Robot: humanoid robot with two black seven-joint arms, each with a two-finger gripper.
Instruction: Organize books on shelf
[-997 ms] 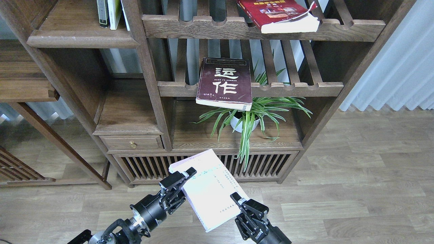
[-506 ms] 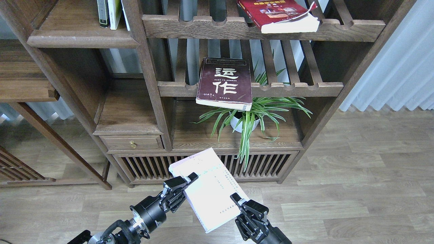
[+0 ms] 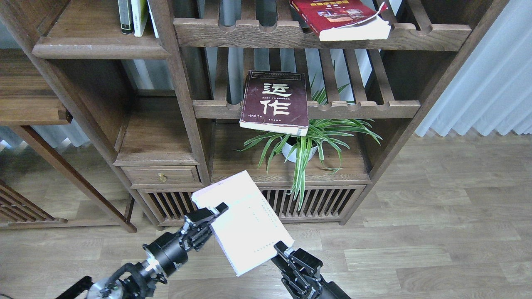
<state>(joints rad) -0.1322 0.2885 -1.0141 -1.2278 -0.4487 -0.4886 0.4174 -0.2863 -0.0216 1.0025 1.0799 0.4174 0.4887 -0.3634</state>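
Observation:
The pale lilac-white book [image 3: 245, 224] is held tilted in the air in front of the bookcase's bottom grille. My left gripper [image 3: 210, 214] is shut on its left edge. My right gripper [image 3: 281, 250] sits at the book's lower right corner, one finger over the edge; whether it grips the book is unclear. The dark maroon book [image 3: 274, 101] with white characters lies on the middle slatted rack, overhanging its front rail. The thick red book [image 3: 341, 18] lies on the top slatted rack, also overhanging. The solid shelf [image 3: 99, 50] is at upper left.
Thin dark, green and white books [image 3: 133, 16] stand on the upper left shelf. A lower solid board [image 3: 156, 155] sits above a small drawer [image 3: 162, 176]. A potted spider plant [image 3: 307, 141] stands under the maroon book. A pale curtain [image 3: 490, 83] hangs at right.
The pale book has moved left and slightly up with my left gripper. My right gripper has shifted left and a little lower along the book's corner.

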